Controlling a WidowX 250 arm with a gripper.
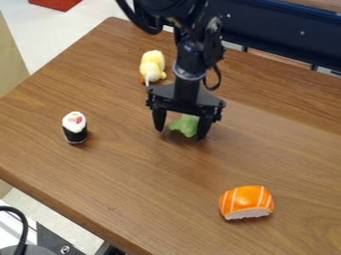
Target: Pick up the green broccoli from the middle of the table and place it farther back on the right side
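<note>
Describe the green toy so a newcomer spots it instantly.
On the brown wooden table, find the black gripper hanging down near mid-view. The small, lumpy green toy sits between its two spread fingers. It's the only green one: the plush toy is yellow, the sushi roll black and white, the sushi piece orange with pale stripes.

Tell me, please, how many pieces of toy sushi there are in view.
2: a white-topped roll standing toward the left, and an orange-topped piece resting at the lower right.
</note>
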